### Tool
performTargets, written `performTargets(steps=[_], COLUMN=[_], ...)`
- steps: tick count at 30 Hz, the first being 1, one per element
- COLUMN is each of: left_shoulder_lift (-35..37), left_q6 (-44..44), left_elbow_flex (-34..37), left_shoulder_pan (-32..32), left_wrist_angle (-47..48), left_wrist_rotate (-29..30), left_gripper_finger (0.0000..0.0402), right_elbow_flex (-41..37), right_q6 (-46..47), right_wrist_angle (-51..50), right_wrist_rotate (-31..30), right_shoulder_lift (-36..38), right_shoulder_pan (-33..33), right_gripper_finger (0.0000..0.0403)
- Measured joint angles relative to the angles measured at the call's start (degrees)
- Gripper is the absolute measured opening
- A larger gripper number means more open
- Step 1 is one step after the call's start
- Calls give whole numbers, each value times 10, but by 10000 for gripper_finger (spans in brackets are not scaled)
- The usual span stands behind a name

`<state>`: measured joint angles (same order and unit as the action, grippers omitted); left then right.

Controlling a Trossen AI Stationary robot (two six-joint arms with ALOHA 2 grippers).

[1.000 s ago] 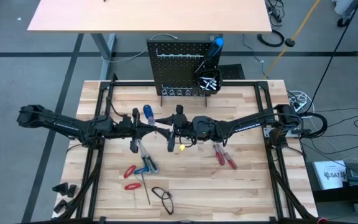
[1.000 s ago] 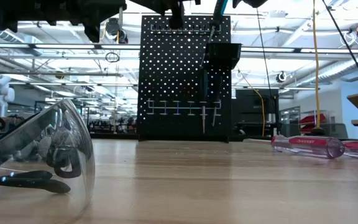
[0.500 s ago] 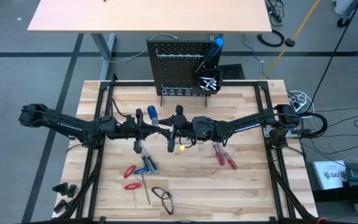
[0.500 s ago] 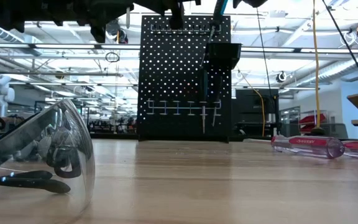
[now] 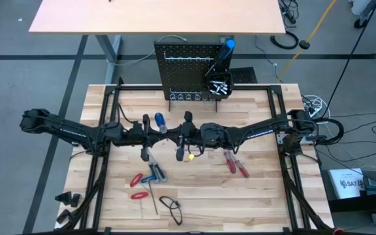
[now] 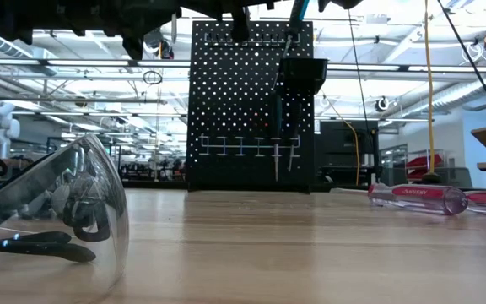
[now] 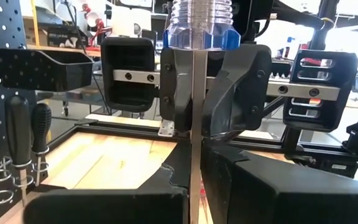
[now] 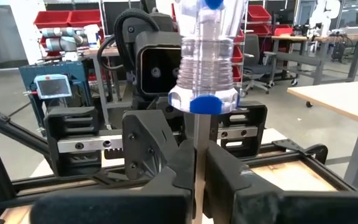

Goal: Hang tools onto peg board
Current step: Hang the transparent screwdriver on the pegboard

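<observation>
A screwdriver with a clear, blue-tipped handle [image 5: 159, 121] stands roughly upright, handle up, above the middle of the table. Both grippers are shut on its thin metal shaft. My left gripper [image 7: 196, 199] reaches in level from the table's left. My right gripper [image 8: 197, 199] faces it from the right and also shows in the left wrist view [image 7: 196, 121], just under the handle [image 7: 197, 25]. The black peg board [image 5: 185, 72] stands upright at the table's far edge. A blue-handled tool [image 5: 226, 49] sits in the bin [image 5: 219, 87] on the board. My left gripper pinches the screwdriver's bare shaft [image 7: 196, 177] between its two fingers, below the place where the other gripper holds it. The fingers come level from the table's left and lie across the shaft. The screwdriver is clear of the table, handle up. My right gripper pinches the same shaft [image 8: 198, 165] between its two fingers, a little below the clear handle [image 8: 207, 62]. Its fingers come level from the table's right, across the shaft. The handle stands above the fingers.
On the table's near half lie red-handled hex keys, a blue-handled tool [image 5: 154, 173], a thin rod [image 5: 154, 202], safety glasses [image 5: 170, 207] and red-handled screwdrivers [image 5: 235, 163]. Small screwdrivers hang low on the peg board [image 7: 27, 143]. A second table [image 5: 155, 16] stands behind.
My left gripper has carried the screwdriver a little toward the table's right, to my right gripper. The handle now sits slightly farther right than a second ago.
</observation>
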<state>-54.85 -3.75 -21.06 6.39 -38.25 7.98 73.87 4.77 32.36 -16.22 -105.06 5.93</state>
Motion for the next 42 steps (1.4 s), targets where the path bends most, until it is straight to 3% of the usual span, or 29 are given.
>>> performTargets(steps=[7,13,22,26,32,42], left_shoulder_lift=[1,1,30,52,72,72], left_q6=[2,9,15,15,12,11], left_elbow_flex=[0,-1,0,0,0,0], left_shoulder_pan=[0,0,0,0,0,0], left_wrist_angle=[10,25,96,125,141,140], left_wrist_rotate=[-10,-4,45,49,49,49], left_gripper_finger=[28,89,166,171,171,171], right_elbow_flex=[0,0,-52,-123,-209,-177], right_q6=[-8,-32,-47,-36,-49,-58], right_wrist_angle=[-1,16,-3,50,250,204], right_wrist_rotate=[0,-8,-130,-202,-282,-285], right_shoulder_lift=[0,13,86,143,179,178], right_shoulder_pan=[2,2,2,2,-14,-96], right_gripper_finger=[8,8,8,8,8,8])
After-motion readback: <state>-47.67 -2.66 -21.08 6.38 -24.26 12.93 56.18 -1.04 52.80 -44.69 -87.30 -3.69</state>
